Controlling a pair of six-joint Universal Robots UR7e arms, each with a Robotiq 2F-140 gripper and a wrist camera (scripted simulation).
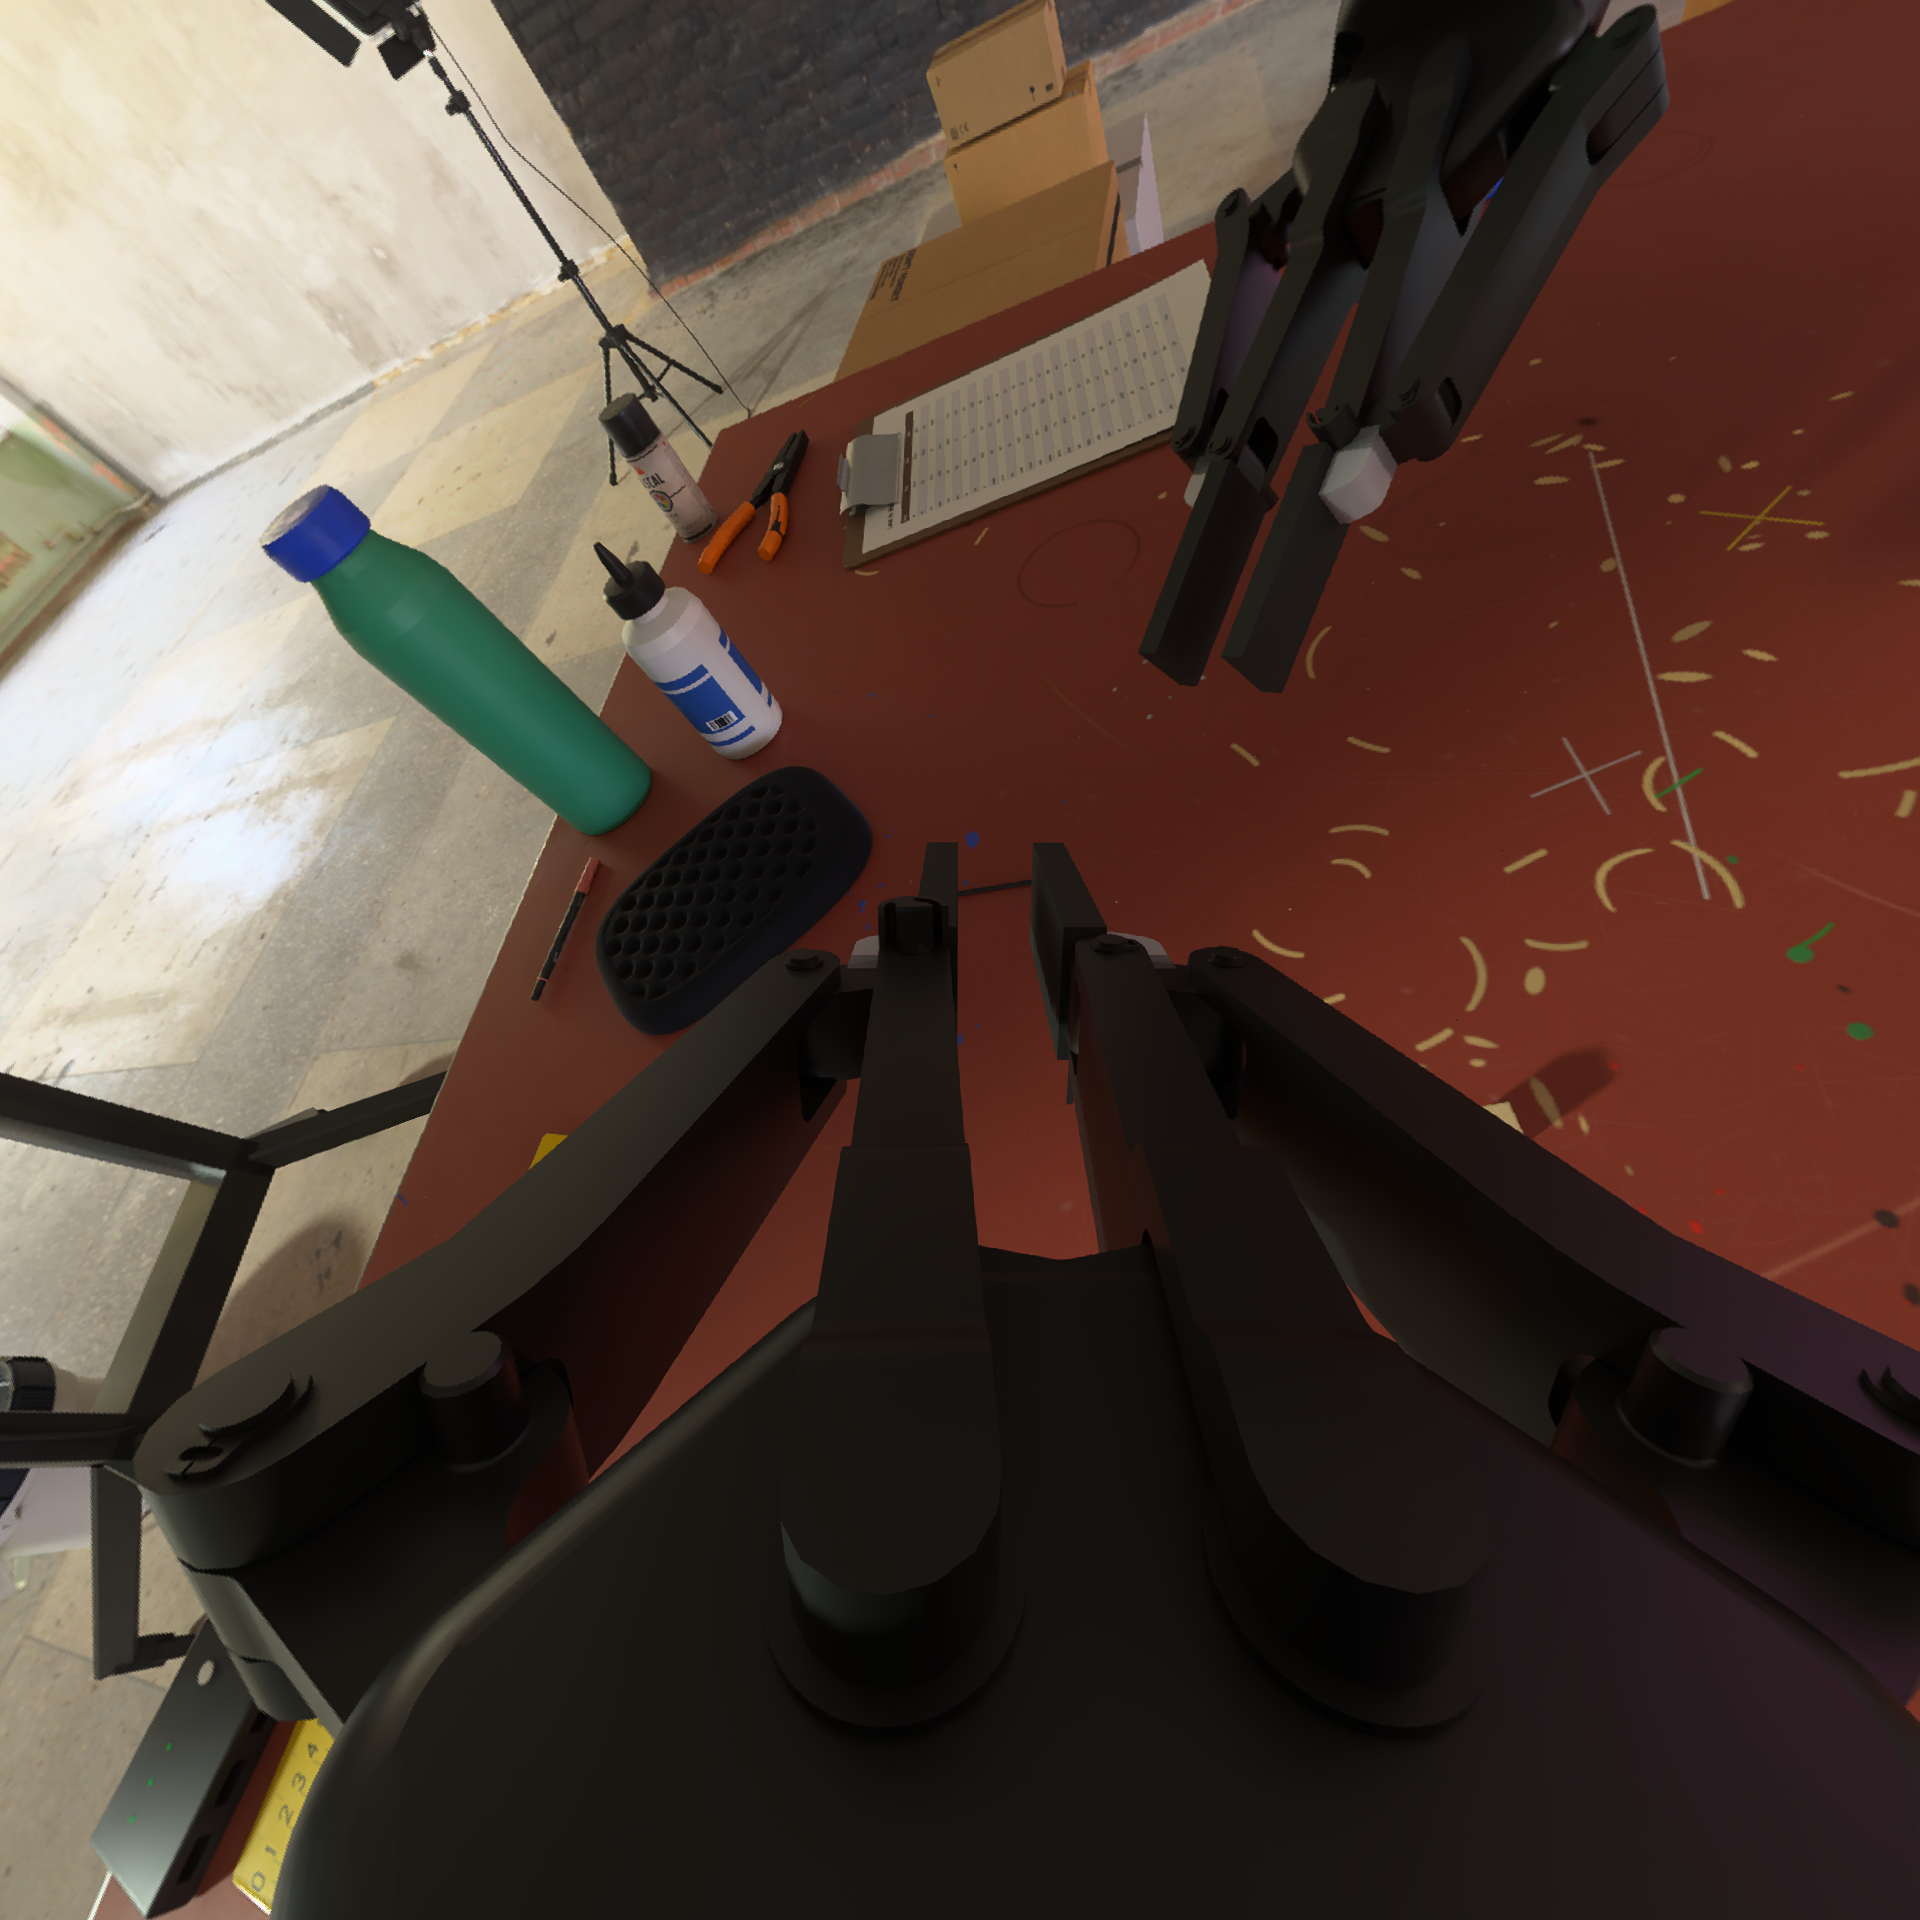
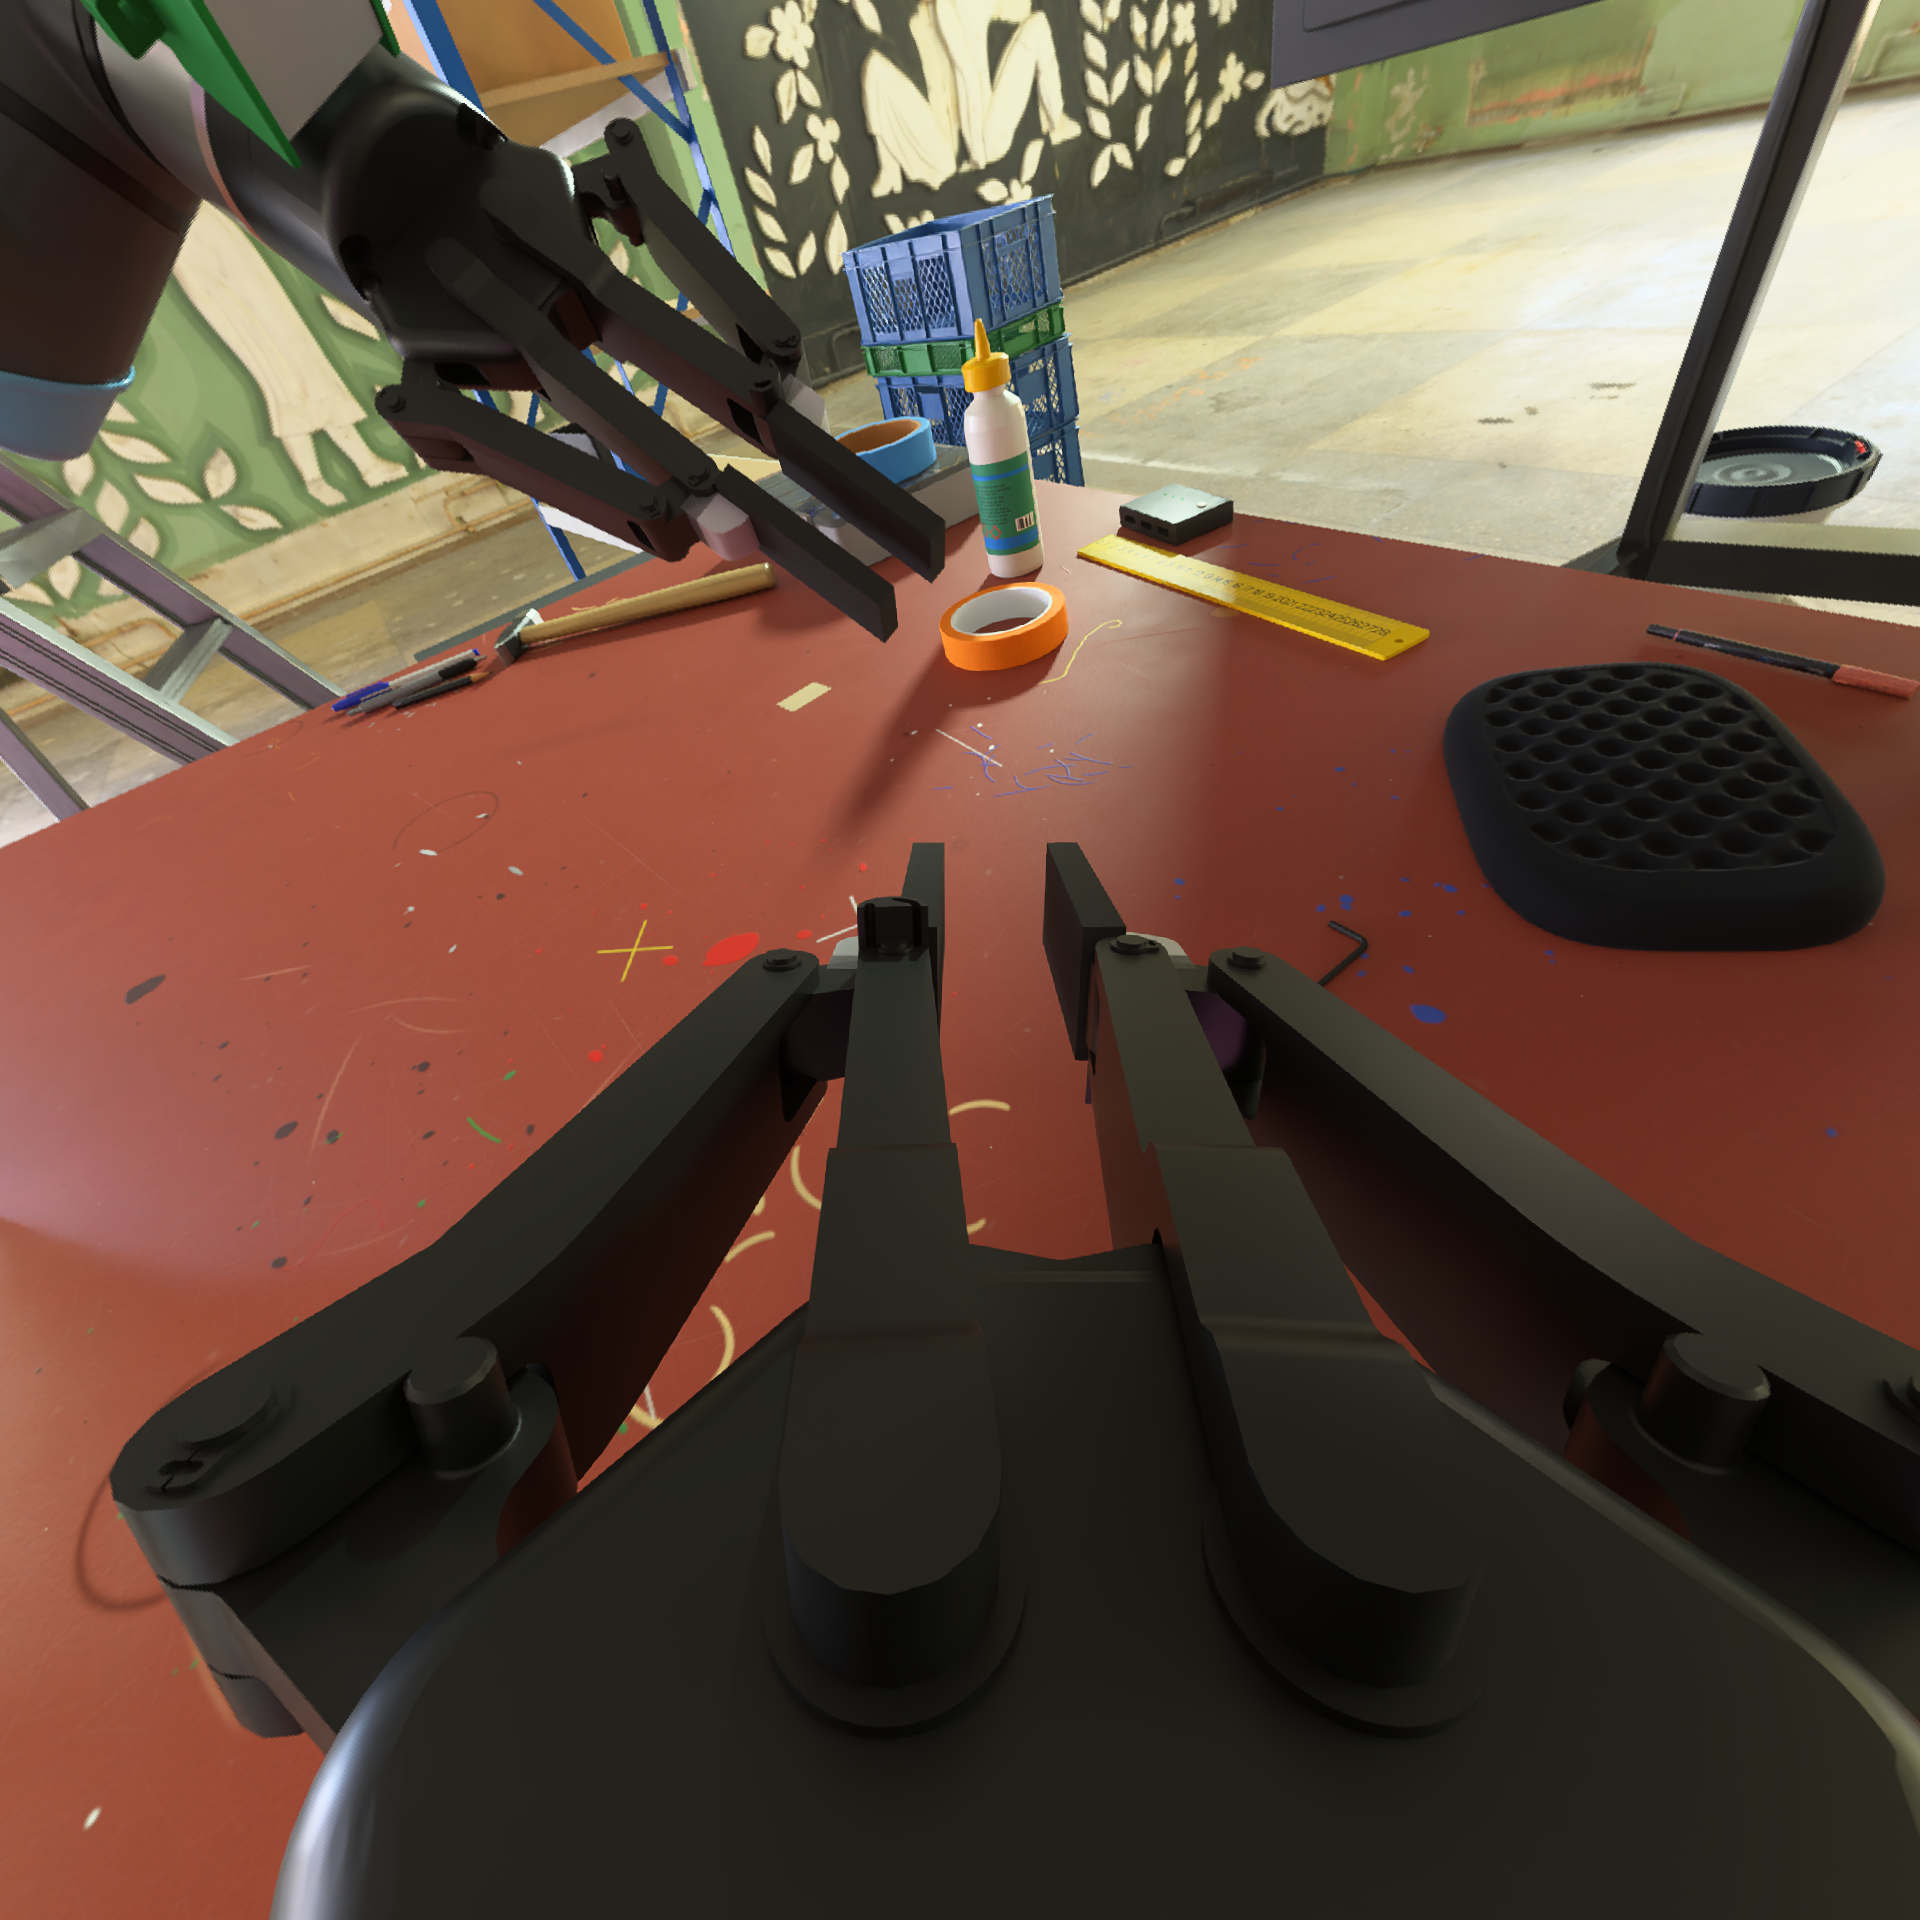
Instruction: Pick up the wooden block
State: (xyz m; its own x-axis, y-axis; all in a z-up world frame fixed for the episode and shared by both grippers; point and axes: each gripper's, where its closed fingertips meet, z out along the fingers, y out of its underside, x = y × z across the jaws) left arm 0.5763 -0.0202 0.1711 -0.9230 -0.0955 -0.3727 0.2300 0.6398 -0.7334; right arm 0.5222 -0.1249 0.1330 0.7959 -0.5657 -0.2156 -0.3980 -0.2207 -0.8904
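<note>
both claws are hanging above the scuffed red-brown tabletop [image 2: 623, 790], fingers nearly together with a narrow gap and nothing between them. the left gripper [image 1: 995, 868] is pointing at bare table, with the black perforated oval pad [image 1: 727, 899] just to its left and the green metal bottle with blue cap [image 1: 468, 665] and white squeeze bottle with black nozzle [image 1: 701, 665] farther left. the right gripper [image 2: 995, 868] is facing an orange roll of tape [image 2: 1004, 625] well ahead, a yellow ruler [image 2: 1252, 611] ahead to its right, and a small black hex key [image 2: 1345, 951] just to its right.

the wooden block is not showing clearly in either view; a small pale tan piece [image 2: 803, 696] is lying ahead-left of the right gripper, but i cannot tell whether that is it.

the risk here is descending on the wrong thing, or the two claws colliding, since they are sitting near each other over the same patch. with jaws this narrow, they would also be pushing a block away rather than straddling it.
</note>
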